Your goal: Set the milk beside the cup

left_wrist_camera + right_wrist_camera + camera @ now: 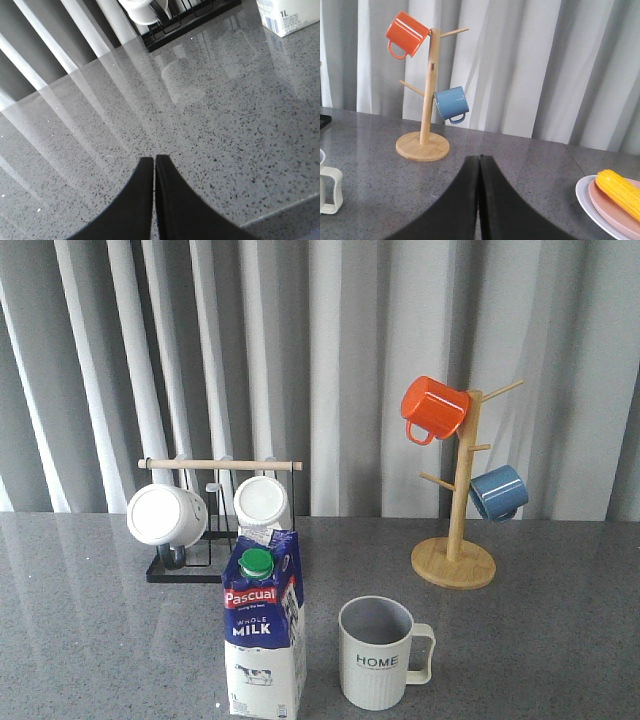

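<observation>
Nearest, the milk is standing upright at the front edge of the grey speckled table, its green cap and red label facing the front camera. Just beside it, on the robot's right and not touching, the cup is sitting upright with its "HOME" lettering facing forward and its cream handle pointing away from the carton.

Neither arm is showing in the front view. In the left wrist view, the left gripper is hanging over bare table with its two dark fingers pressed together and nothing between them; a lower corner of the carton is showing at the edge of that picture. In the right wrist view, the right gripper is likewise closed on nothing, with the cup's handle at one edge and a pink plate on a white one, carrying a corn cob, at the other.

Farther back, a black rack with a wooden bar is holding two plain white mugs behind the carton. To the right, a wooden mug tree is carrying an orange mug high up and a blue mug lower down. Grey curtains are hanging behind everything.
</observation>
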Controlling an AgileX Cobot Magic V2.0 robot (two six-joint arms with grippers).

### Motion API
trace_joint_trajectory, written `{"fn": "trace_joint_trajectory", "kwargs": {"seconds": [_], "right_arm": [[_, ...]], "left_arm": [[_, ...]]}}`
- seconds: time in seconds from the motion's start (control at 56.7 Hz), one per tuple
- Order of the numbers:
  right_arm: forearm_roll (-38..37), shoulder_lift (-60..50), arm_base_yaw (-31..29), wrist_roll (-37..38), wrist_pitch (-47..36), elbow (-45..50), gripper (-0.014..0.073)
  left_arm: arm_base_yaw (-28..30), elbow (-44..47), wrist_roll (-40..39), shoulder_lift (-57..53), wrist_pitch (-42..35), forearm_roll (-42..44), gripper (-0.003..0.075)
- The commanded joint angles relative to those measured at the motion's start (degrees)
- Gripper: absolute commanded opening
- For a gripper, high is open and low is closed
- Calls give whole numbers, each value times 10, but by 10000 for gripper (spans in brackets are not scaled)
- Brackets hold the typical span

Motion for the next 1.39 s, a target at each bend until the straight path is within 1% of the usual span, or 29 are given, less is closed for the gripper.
{"fn": "trace_joint_trajectory", "kwargs": {"seconds": [0.0, 0.67, 0.758, 0.864, 0.969, 1.057, 1.181, 1.251, 1.375], "right_arm": [[-7, 3, -3, -2, -39, -15, -6], [-7, 3, -3, -2, -40, -15, -6], [-7, 3, -3, -2, -40, -15, -6], [-7, 3, -3, -2, -40, -15, -6], [-7, 3, -3, -2, -40, -15, -6], [-7, 3, -3, -2, -40, -15, -6], [-7, 3, -3, -2, -40, -15, -6], [-7, 3, -3, -2, -40, -15, -6], [-7, 3, -3, -2, -40, -15, -6]], "left_arm": [[1, -8, -3, -6, -31, -8, -8], [1, -8, -4, -6, -34, -8, -8], [1, -8, -35, -6, -52, -19, -8], [1, -8, -109, -6, -103, -21, -8], [1, -8, -174, -6, -136, 7, -8], [1, -8, -227, -6, -140, 23, -8], [1, -8, -311, -6, -139, 22, -8], [1, -8, -327, -6, -138, 22, -8], [1, -8, -326, -6, -134, 22, -8]]}}
